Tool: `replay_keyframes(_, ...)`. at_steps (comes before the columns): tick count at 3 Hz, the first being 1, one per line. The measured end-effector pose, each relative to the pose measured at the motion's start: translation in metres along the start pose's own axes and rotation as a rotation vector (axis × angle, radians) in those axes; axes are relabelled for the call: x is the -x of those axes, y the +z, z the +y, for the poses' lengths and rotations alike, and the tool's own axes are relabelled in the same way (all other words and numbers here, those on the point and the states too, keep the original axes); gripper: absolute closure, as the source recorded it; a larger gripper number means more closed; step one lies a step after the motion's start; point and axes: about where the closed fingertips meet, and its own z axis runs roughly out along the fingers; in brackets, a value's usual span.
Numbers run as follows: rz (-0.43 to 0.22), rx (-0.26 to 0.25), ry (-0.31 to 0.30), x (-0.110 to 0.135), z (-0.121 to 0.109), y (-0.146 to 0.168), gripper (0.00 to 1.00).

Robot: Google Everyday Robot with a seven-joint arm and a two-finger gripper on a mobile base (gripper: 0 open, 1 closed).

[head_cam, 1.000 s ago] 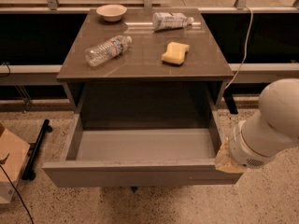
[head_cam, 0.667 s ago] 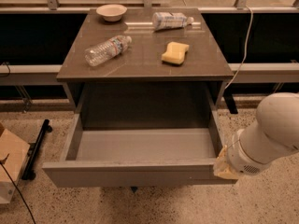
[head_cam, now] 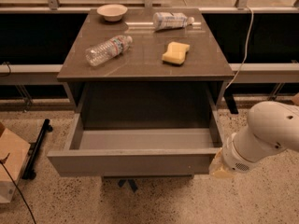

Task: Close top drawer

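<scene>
Looking down on the top drawer (head_cam: 133, 161), hanging pulled far out of the cabinet (head_cam: 74, 90), with its plain grey front panel facing the camera. Finding the gripper (head_cam: 218, 167) low at the right end of that front panel, touching it or sitting just beside it, outside the drawer and not over its inside. Seeing only a yellowish tip poking out past the rounded white arm (head_cam: 268, 129) reaching in from the right edge. Finding the gripper clenched, but not being able to tell whether it is grasping anything.

Searching the cabinet top (head_cam: 145, 62) for writing and reading none. Noting a clear bottle (head_cam: 108, 50) lying on its side toward the left, wearing a pale label band with print too small to make out. Noting a second bottle (head_cam: 172, 20) lying at the back right, wrapped in a whitish label with bluish marks, likewise unreadable. Passing over a yellow sponge (head_cam: 176, 53) near the right side and a small pale bowl (head_cam: 112, 11) at the back left, neither carrying any visible lettering. Spotting no brand or mark on the drawer front or the arm.
</scene>
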Motion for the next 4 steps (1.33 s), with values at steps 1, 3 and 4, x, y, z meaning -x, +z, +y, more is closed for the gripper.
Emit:
replay_keyframes(1,0.0,0.0,0.0,0.0,0.0,0.0,1.0)
replay_keyframes(3,-0.039,-0.039,-0.03,0.028,-0.021,0.017,1.0)
replay_keyframes(4,-0.052,-0.081,-0.052,0.044,-0.032,0.024,1.0)
